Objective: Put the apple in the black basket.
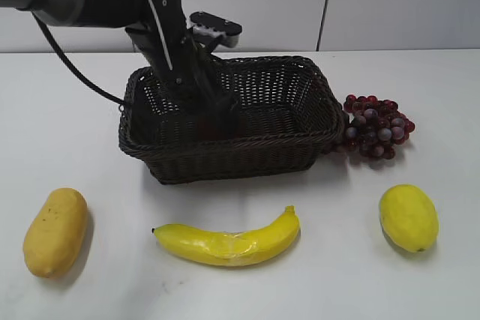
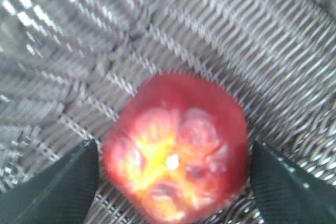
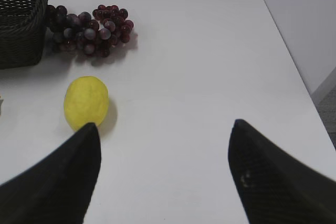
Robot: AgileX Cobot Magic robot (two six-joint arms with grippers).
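Note:
The dark red apple (image 2: 178, 129), its yellowish dimpled end toward the camera, lies on the woven floor of the black basket (image 2: 236, 35). My left gripper (image 2: 174, 144) is down inside the basket (image 1: 300, 136) and straddles the apple. Its fingers are open, with a narrow gap showing on each side of the fruit. In the exterior view the left gripper (image 1: 221, 114) hides most of the apple; only a reddish tint shows behind the front wall. My right gripper (image 3: 165, 129) is open and empty above bare table, and is out of the exterior view.
A bunch of purple-red grapes (image 1: 377, 127) lies against the basket's right side. A lemon (image 1: 408, 217) sits front right, a banana (image 1: 229, 241) front centre, and a yellow mango (image 1: 55, 231) front left. The right wrist view shows the grapes (image 3: 86, 30), lemon (image 3: 86, 102) and a basket corner (image 3: 21, 19).

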